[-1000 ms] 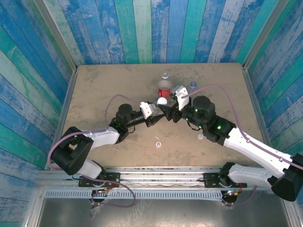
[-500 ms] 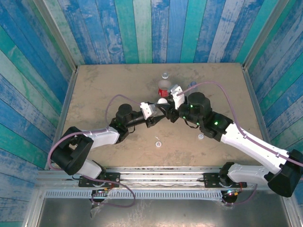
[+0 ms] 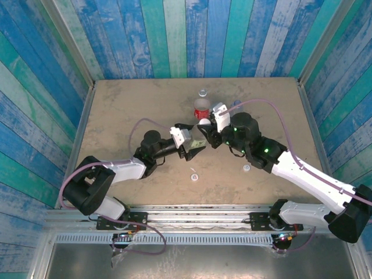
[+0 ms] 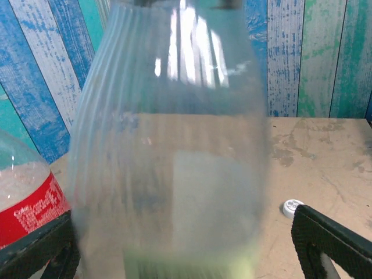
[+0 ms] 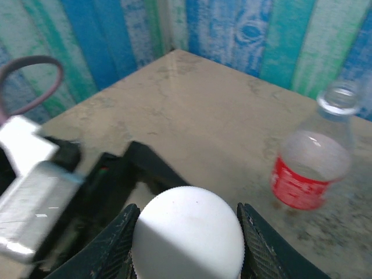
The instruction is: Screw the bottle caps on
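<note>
A small round white loose cap [image 3: 193, 176] and a second loose cap [image 3: 247, 168] lie towards the table's near edge. At mid-table the left gripper [image 3: 196, 146] is spread around a clear ribbed plastic bottle [image 4: 174, 174], its right finger [image 4: 331, 238] apart from it. The right gripper [image 5: 189, 233] pinches a round white plastic cap [image 5: 187, 221]. A red-labelled clear bottle [image 5: 299, 183] stands just beyond.

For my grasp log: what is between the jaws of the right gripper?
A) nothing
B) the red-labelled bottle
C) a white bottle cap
C: the right wrist view shows a round white bottle cap sitting between the jaws of the right gripper.
</note>
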Tool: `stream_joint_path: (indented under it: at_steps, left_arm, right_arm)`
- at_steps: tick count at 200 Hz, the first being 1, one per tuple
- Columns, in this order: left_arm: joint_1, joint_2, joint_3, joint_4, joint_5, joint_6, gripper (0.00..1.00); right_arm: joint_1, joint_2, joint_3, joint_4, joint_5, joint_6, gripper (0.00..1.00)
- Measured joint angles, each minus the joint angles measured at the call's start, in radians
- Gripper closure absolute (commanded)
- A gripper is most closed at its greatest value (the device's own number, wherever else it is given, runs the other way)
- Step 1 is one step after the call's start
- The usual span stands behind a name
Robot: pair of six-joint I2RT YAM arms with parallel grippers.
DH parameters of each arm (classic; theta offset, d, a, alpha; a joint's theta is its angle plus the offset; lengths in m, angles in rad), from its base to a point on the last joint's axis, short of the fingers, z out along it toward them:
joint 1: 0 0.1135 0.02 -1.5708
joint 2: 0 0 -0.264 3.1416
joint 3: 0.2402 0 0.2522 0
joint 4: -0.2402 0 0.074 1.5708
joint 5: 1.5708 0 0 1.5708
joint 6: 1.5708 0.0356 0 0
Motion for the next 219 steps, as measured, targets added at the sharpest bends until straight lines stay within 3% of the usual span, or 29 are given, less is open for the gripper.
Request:
stream_joint_path:
  at_steps: [40,112,159,219]
  left_arm:
    - [0.000,0.000,-0.101,0.100,-0.051,-0.067,0.06]
    - [0.000,0.007,-0.101,0.190,-0.089,-0.106,0.06]
    - [0.000,0.015,-0.084,0.188,-0.090,-0.106,0.06]
    - [0.000,0.014,-0.083,0.142,-0.109,-0.083,0.06]
  right_arm:
    - [-0.158,-0.085,-0.066,-0.024,0.085,0.051,0.74]
    - [-0.486,-0.120,-0.132,-0.053,0.162,0.039,0.75]
    - [-0.671,0.104,-0.041,0.005,0.082,0.000,0.74]
    - [-0.715,0.454,0.259,0.030,0.009,-0.055,0.74]
